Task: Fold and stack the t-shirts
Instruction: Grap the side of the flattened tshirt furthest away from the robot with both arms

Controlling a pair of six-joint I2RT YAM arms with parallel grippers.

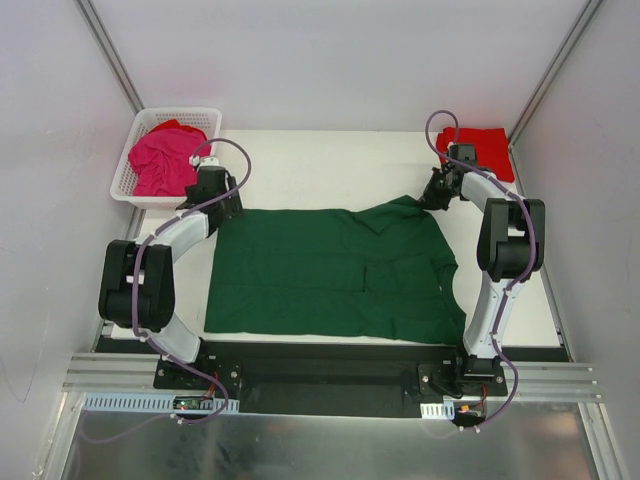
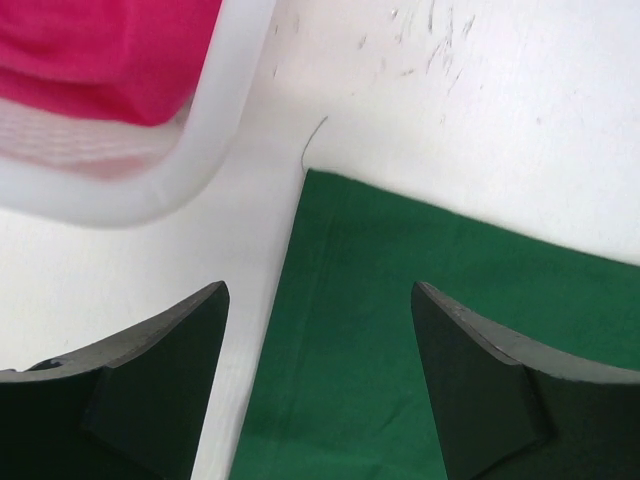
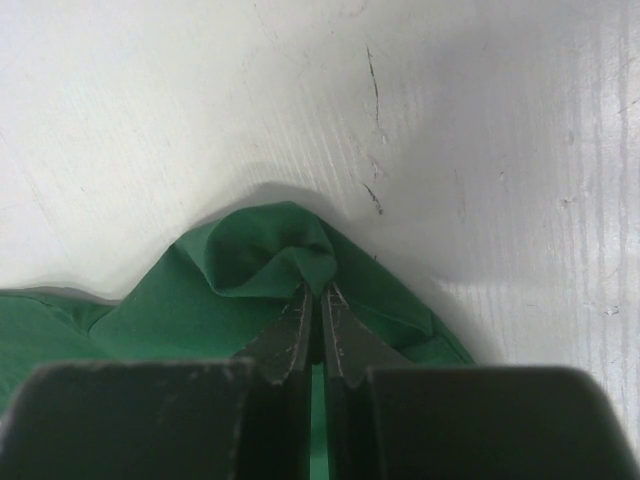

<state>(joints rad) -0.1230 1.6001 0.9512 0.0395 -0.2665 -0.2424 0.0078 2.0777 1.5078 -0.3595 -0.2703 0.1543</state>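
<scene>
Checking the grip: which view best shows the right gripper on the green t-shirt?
Right wrist: the right gripper is close up, shut on a bunched fold of the green t-shirt. Top external shows it small and far; left wrist does not show it.

White table (image 1: 320, 170) bears a spread green t-shirt (image 1: 330, 275), far-right red t-shirt (image 1: 492, 150), far-left basket (image 1: 128, 165)
</scene>
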